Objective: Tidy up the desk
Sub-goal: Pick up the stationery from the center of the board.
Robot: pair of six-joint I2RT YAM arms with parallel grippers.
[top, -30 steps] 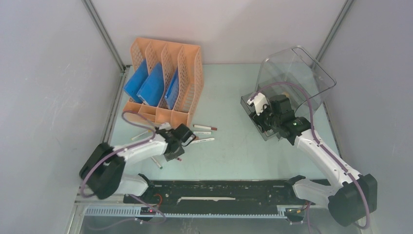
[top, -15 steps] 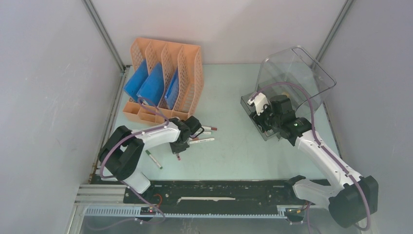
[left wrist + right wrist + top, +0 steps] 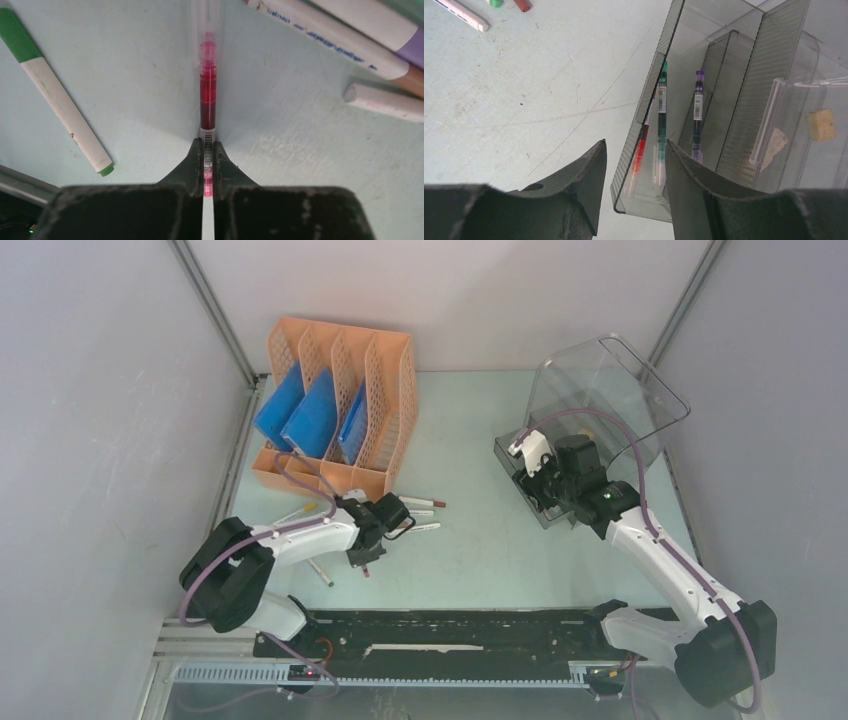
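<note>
Arm (image 3: 300,535) at left low over desk (image 3: 480,540), left gripper (image 3: 208,150) clamped on red pen (image 3: 208,95), right gripper (image 3: 636,155) apart

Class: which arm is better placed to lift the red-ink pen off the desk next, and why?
Left. The left gripper is shut on the red-ink pen, which lies on the desk. The right gripper stands open at the clear box, far from that pen.

Plain grey panel walls (image 3: 90,390)
</note>
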